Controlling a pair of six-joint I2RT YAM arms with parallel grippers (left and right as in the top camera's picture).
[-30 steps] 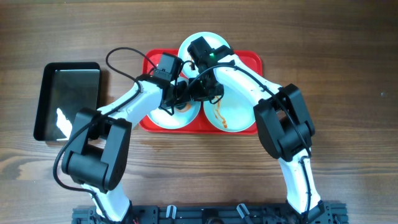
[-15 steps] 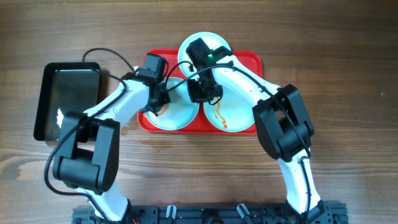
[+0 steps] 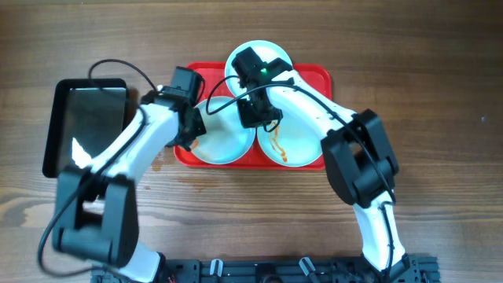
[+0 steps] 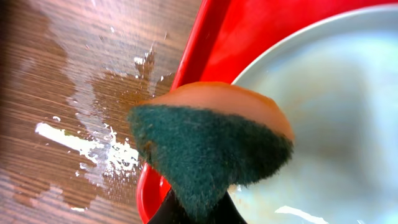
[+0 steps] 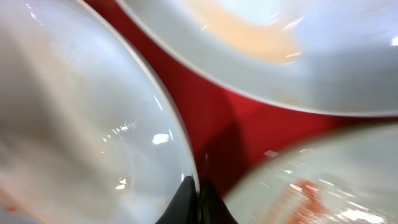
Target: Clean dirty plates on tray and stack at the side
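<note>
Three pale plates sit on the red tray (image 3: 318, 75). The left plate (image 3: 228, 141) is mostly wiped. The right plate (image 3: 295, 141) has an orange-brown smear. The rear plate (image 3: 267, 53) lies partly under the right arm. My left gripper (image 3: 189, 130) is shut on a sponge (image 4: 211, 143) with a green scouring face and orange back, held at the left plate's left rim over the tray edge (image 4: 205, 43). My right gripper (image 3: 250, 118) is shut on the left plate's rim (image 5: 180, 155), between the plates.
A black glossy tray (image 3: 85, 126) lies left of the red tray. Wet smears and white glints of light mark the wooden table beside the red tray's left edge.
My left gripper has moved left with the sponge, from the middle of the left plate to its left rim. The right gripper has stayed pinched on the plate's rim.
</note>
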